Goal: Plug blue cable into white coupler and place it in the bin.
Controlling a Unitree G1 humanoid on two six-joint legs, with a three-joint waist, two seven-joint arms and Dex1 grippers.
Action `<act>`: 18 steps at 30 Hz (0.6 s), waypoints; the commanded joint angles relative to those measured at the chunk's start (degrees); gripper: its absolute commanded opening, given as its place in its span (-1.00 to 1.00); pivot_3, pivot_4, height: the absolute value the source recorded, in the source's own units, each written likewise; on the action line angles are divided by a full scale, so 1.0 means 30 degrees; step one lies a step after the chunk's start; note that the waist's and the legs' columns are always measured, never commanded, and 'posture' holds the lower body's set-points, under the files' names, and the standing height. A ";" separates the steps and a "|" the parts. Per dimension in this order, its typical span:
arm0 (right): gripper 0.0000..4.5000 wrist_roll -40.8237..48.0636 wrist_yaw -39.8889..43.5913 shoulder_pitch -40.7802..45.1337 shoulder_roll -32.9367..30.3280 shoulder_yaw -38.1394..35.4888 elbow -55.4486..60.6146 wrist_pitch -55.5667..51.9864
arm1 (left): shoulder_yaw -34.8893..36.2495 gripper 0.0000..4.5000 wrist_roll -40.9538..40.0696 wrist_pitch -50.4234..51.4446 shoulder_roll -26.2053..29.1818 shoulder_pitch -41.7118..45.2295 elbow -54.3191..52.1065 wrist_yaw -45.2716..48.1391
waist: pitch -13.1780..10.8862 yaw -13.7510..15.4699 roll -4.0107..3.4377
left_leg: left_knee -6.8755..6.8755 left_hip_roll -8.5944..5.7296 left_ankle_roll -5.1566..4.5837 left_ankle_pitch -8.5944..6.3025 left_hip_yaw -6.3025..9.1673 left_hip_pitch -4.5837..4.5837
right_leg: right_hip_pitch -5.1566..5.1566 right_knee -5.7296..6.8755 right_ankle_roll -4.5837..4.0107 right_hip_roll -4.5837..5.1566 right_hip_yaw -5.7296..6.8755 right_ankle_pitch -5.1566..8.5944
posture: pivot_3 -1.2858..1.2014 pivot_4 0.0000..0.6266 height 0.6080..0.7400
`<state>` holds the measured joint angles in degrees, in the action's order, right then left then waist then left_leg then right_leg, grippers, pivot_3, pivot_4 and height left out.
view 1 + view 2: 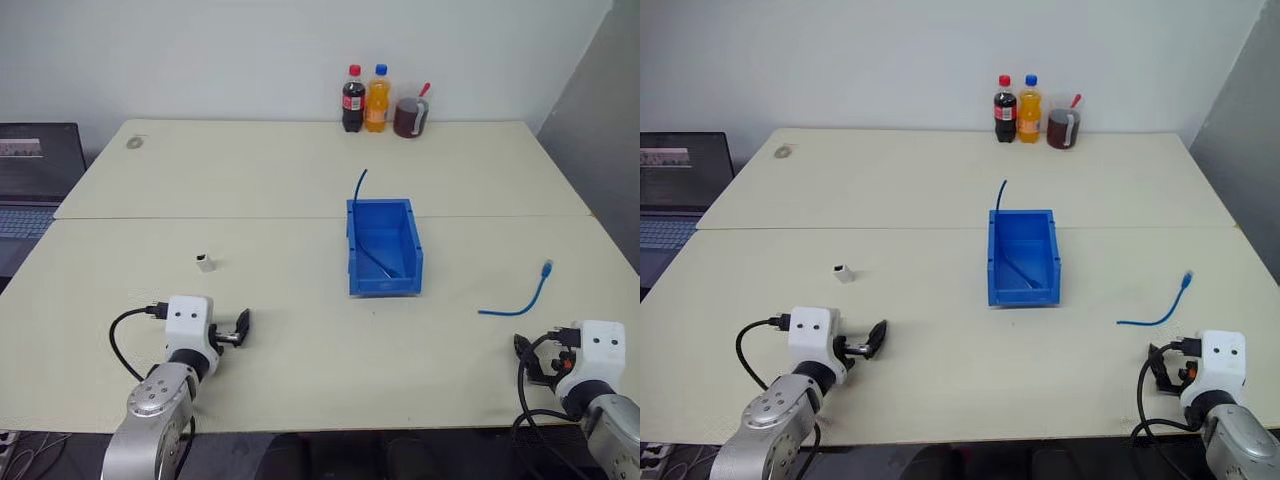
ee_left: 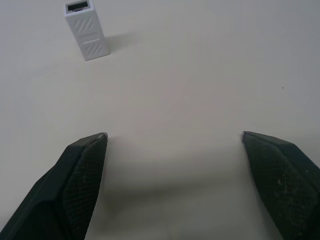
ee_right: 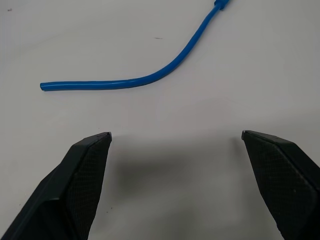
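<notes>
We took the bin (image 1: 384, 247) at the table's (image 1: 300, 180) middle as our landmark. The coupler (image 1: 205, 262) lay well to its left, the blue cable (image 1: 520, 298) well to its right, neither touched yet. Our left gripper (image 2: 174, 137) hung near the coupler with its fingers spread wide and empty; our right gripper (image 3: 175, 135) hung near the cable, equally wide and empty. We judged each arm was set opposite its own piece for separate pickups. A darker cable (image 1: 359, 186) stuck out of the bin.
</notes>
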<state>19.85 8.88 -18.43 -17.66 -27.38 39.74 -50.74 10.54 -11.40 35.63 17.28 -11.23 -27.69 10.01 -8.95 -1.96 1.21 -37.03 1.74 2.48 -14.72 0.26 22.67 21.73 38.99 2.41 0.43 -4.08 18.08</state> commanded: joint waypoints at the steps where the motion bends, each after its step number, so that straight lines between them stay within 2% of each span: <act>1: 0.97 0.0543 -0.0049 0.0517 -0.0259 -0.0878 0.0948 -0.0269 | -0.0061 1.00 -0.0073 0.0081 -0.0249 -0.0156 -0.1213 -0.0175 | -0.0005 0.0020 0.0011 | -0.0002 -0.0003 -0.0012 0.0009 -0.0004 -0.0001 | -0.0002 0.0000 0.0005 0.0000 0.0000 -0.0009 | 0.03 -0.52 1.00; 9: 0.97 -0.0233 -0.1553 0.1137 0.0553 -0.0055 0.0992 -0.0296 | 0.0128 1.00 0.0128 -0.1044 -0.0445 -0.0278 0.0444 -0.0017 | -0.0004 0.0040 0.0021 | 0.0006 -0.0005 -0.0033 0.0022 -0.0017 0.0016 | 0.0006 -0.0012 -0.0053 0.0007 -0.0007 -0.0054 | 0.03 -0.52 1.00; 18: 0.97 -0.0918 -0.1966 0.2018 0.0629 0.0328 0.0009 0.0323 | 0.0424 1.00 0.0009 -0.1465 -0.0260 0.0488 0.1032 0.0165 | -0.0003 0.0039 0.0024 | -0.0001 -0.0012 -0.0036 0.0024 -0.0045 0.0008 | 0.0006 -0.0007 -0.0049 0.0010 0.0002 -0.0063 | 0.03 -0.52 1.00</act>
<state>17.60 3.39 -12.38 -15.54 -25.75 38.86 -51.23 10.65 -11.30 32.10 15.88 -9.99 -24.33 10.23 -8.96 -1.84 1.29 -37.02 1.71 2.37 -14.64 0.12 22.70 21.75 38.97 2.25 0.47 -4.08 17.88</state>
